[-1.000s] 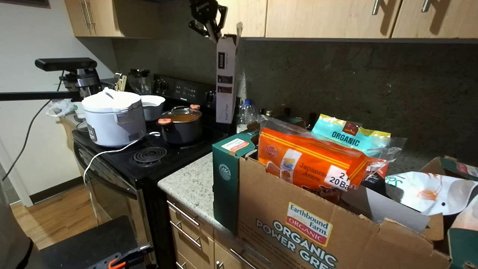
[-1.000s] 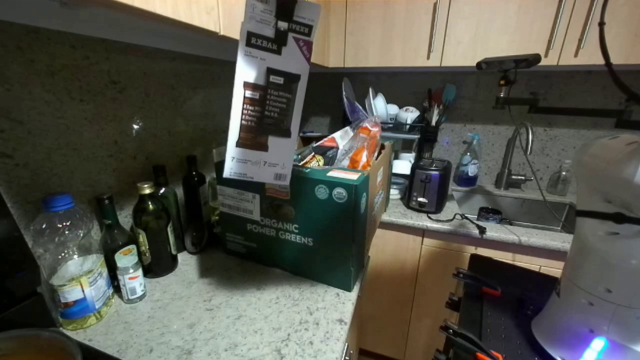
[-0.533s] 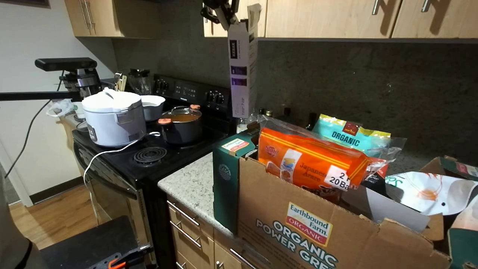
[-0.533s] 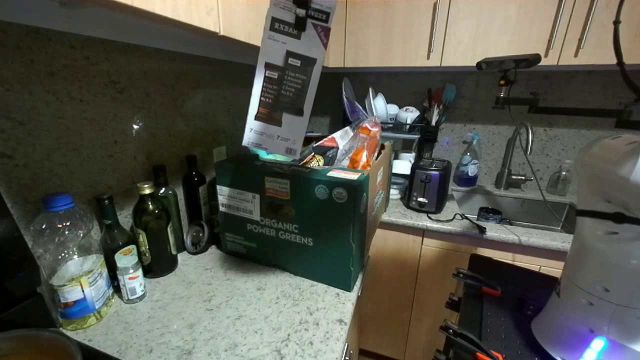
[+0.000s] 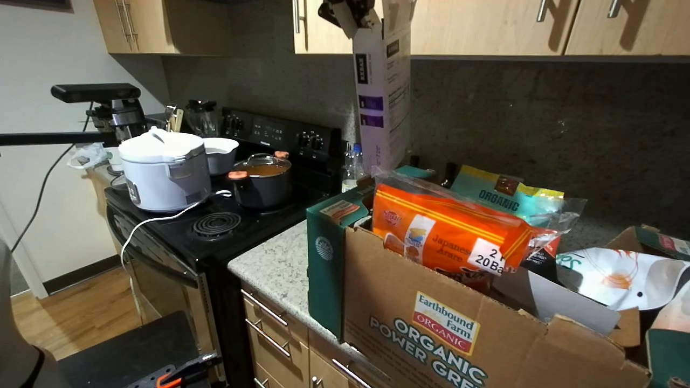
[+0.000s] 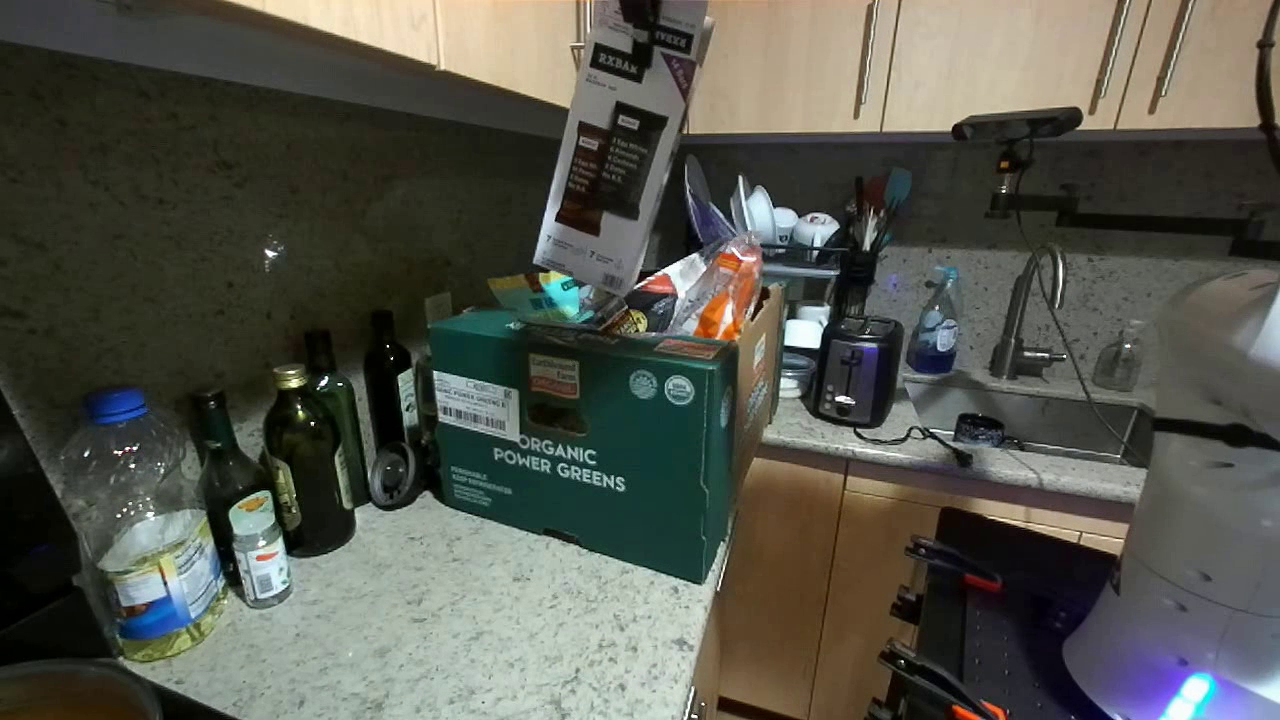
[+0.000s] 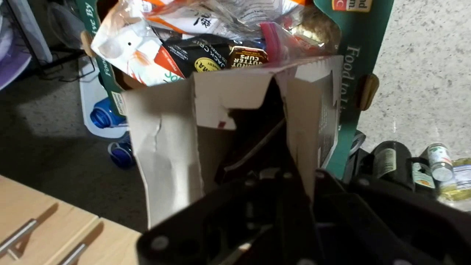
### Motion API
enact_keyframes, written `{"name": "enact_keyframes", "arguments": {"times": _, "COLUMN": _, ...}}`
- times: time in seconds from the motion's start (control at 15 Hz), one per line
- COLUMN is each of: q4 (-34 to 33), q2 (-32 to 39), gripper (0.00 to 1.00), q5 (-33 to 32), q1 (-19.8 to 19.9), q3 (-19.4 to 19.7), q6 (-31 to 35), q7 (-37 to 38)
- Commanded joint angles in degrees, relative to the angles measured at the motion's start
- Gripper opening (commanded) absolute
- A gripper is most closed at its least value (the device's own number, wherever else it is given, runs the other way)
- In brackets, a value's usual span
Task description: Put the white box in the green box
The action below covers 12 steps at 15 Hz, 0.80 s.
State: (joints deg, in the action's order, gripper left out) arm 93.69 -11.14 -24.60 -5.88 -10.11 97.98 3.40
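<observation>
In an exterior view the pincer grasps the white box near its top; the long axis slants down towards seven o'clock, the lower end seemingly over the mouth of the green box at six. Snack bags crowd that mouth and could block entry. Bottles stand on the countertop towards nine.

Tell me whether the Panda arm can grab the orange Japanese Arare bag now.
Probably not: its gripper holds the white RXBAR carton, though the Arare bag sticks out of the green box.
</observation>
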Motion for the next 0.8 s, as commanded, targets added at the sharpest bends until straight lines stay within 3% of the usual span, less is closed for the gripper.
{"name": "enact_keyframes", "arguments": {"times": 0.0, "q4": 1.32, "q2": -1.38, "gripper": 0.0, "q5": -1.88, "q1": 1.23, "q3": 0.57, "q6": -0.1, "q7": 4.34}}
{"name": "enact_keyframes", "arguments": {"times": 0.73, "q4": 10.69, "q2": -0.78, "gripper": 0.0, "q5": -2.22, "q1": 2.14, "q3": 1.52, "q6": 1.85, "q7": 10.75}}
